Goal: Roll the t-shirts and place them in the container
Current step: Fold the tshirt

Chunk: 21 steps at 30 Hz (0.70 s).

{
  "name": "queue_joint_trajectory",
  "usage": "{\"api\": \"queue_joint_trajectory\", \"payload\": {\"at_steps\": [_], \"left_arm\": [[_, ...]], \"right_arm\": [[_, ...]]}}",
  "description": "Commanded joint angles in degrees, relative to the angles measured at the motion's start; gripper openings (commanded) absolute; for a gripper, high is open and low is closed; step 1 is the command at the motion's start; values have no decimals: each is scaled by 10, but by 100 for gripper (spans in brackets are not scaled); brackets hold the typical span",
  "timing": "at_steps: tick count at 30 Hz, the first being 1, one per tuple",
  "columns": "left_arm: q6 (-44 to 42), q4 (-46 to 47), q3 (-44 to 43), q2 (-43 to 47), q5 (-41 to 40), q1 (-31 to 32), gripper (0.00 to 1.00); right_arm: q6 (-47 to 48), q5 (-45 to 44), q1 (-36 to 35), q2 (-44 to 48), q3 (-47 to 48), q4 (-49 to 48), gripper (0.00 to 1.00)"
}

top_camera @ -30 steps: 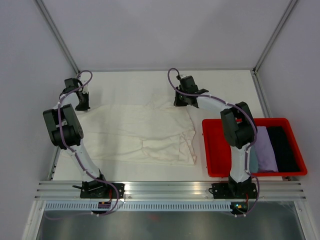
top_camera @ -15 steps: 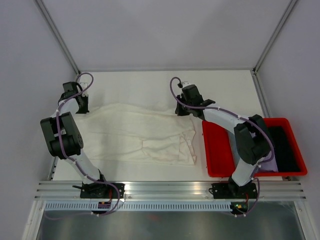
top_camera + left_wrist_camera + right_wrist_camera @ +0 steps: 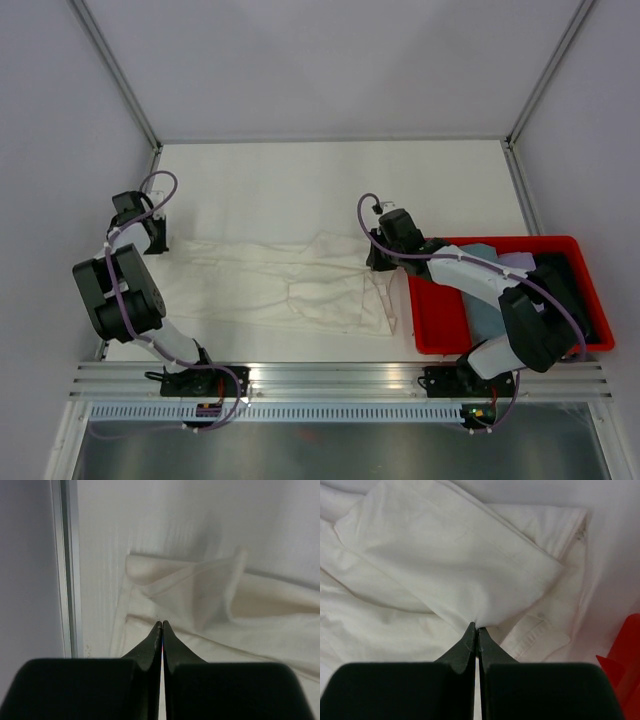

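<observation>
A wrinkly cream cotton t-shirt lies spread across the white table, stretched sideways between the two arms. Its far edge is doubled over toward the near side, and the fold runs from one gripper to the other.

The left gripper sits at the shirt's left end, close to the table's side rail. In its wrist view the black fingers are pressed together with no gap, and the cream cloth lies loose below and beyond their tips. The gripper is empty.

The right gripper is at the shirt's right end, just beside the red plastic bin. Its fingers are clamped tight on the shirt, and a folded flap of cloth narrows to a point between them. A corner of the bin shows at the right.

Inside the bin lie a grey-blue shirt, a lilac shirt and a black shirt, all partly hidden by the right arm.
</observation>
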State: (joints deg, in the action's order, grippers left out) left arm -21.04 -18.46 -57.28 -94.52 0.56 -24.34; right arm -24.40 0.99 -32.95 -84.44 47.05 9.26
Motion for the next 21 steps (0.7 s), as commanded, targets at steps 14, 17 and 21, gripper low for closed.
{"api": "queue_joint_trajectory", "payload": {"at_steps": [14,17,21], "left_arm": [[-10,-32,-19,94,-26,36,55],[5,-33,-63,27,-55,67,56],[5,-33,-105,-43,-99,97,60]], "right_arm": [[-5,-25,-18,-11,-26,1,1],[-13,-13,-19,-18,-27,-6,0],[-22,-13,-18,-24,-37,-18,0]]}}
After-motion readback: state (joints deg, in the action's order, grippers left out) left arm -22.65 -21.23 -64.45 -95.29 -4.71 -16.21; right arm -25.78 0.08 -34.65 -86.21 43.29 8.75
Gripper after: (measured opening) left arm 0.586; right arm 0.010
